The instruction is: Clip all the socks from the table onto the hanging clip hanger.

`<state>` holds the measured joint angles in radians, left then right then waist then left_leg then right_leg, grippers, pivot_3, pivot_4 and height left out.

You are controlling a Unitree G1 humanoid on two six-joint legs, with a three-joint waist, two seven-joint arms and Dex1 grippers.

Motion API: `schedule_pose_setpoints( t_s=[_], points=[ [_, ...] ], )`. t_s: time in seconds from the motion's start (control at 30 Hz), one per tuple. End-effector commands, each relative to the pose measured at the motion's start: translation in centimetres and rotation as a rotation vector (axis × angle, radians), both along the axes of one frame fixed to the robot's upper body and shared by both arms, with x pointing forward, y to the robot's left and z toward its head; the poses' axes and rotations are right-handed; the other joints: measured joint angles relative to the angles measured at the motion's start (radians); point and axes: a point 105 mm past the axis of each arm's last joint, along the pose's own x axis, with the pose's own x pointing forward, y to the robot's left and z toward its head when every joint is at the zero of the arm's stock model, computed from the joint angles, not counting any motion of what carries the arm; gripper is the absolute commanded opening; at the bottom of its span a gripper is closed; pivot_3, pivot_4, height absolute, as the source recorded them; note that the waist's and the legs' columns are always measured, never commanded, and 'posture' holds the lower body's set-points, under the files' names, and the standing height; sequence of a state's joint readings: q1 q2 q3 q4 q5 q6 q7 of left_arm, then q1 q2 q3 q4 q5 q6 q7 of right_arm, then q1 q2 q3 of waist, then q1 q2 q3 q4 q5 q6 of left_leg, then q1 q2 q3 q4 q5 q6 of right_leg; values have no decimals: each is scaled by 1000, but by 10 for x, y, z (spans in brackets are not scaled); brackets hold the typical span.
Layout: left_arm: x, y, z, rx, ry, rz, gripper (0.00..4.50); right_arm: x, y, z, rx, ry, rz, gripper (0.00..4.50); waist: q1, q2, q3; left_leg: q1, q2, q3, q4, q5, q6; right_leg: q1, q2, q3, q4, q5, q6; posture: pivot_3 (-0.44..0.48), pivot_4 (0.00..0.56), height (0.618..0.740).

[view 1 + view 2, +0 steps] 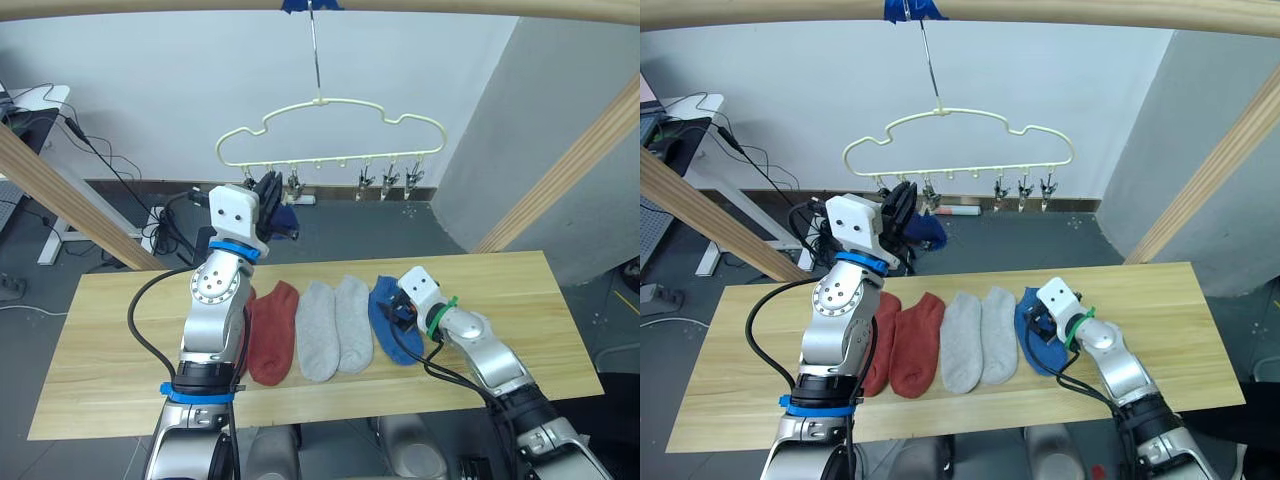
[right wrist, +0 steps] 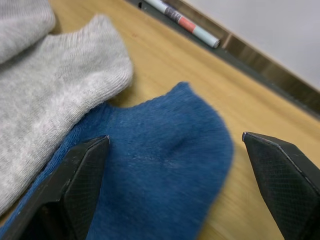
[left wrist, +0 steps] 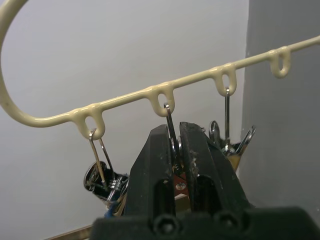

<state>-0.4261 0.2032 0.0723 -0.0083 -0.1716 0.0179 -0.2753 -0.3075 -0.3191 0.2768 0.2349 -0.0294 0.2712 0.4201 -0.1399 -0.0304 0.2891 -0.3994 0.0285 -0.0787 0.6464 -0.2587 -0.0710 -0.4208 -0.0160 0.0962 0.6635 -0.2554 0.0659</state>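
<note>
The left gripper (image 3: 173,150) is raised to the clip hanger (image 1: 330,128), its fingers pinched narrow on a metal clip (image 3: 170,127) under the wire, and a blue sock (image 1: 925,232) hangs just beside it. The right gripper (image 2: 175,165) rests low over the table (image 1: 520,300) with its fingers spread wide, one on each side of the cuff of the second blue sock (image 2: 160,170), touching nothing that I can see. Beside that sock lie two grey socks (image 1: 335,325) and two rust-red socks (image 1: 272,330) in a row, and more clips (image 1: 390,182) hang further along the hanger.
</note>
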Motion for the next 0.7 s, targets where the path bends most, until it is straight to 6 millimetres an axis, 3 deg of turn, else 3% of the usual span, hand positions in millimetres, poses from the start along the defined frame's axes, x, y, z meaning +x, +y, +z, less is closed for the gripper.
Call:
schedule_pose_setpoints(
  t_s=[0.03, 0.27, 0.4, 0.47, 0.57, 0.7],
  points=[
    [-8, -4, 12, 18, -40, -39, 0, 0, -3, -14, -6, 50, -22, 3855, -1, 0, 0, 0, 0, 0, 0, 0, 0, 0, 0, 0, 0, 0, 0, -179, 295, 740],
    [-12, -5, 8, 44, -5, -100, 0, -1, -10, -22, -15, 76, -57, 1375, 1, 0, 0, 2, 0, 0, 0, 0, 0, 2, 0, 0, 1, 0, 0, -170, 291, 740],
    [-14, -3, 14, 8, 11, -156, 0, -4, 0, 0, -35, -6, 49, 31, 2, 0, 0, 1, 0, 0, 1, 0, 0, 2, 0, 0, 1, 0, 1, -172, 289, 740],
    [-15, -4, 15, 9, 18, -178, 0, -4, 5, 13, -47, -52, 94, 31, 2, 0, 0, 1, 0, 0, 1, 0, 0, 2, 0, 0, 1, 1, 1, -172, 289, 740],
    [-17, 0, 19, 10, 41, -219, 0, -1, 21, 58, -91, -210, 221, 31, -2, 0, 0, 0, 0, 0, 1, 0, 0, 1, 0, 0, 1, 1, 1, -177, 285, 740],
    [-17, 4, 23, 7, 64, -246, 0, 2, 43, 95, -95, -323, 311, 31, -7, 0, 0, 1, 1, 0, 1, 0, 0, 0, 1, 0, 1, 1, 1, -179, 283, 740]
  ],
)
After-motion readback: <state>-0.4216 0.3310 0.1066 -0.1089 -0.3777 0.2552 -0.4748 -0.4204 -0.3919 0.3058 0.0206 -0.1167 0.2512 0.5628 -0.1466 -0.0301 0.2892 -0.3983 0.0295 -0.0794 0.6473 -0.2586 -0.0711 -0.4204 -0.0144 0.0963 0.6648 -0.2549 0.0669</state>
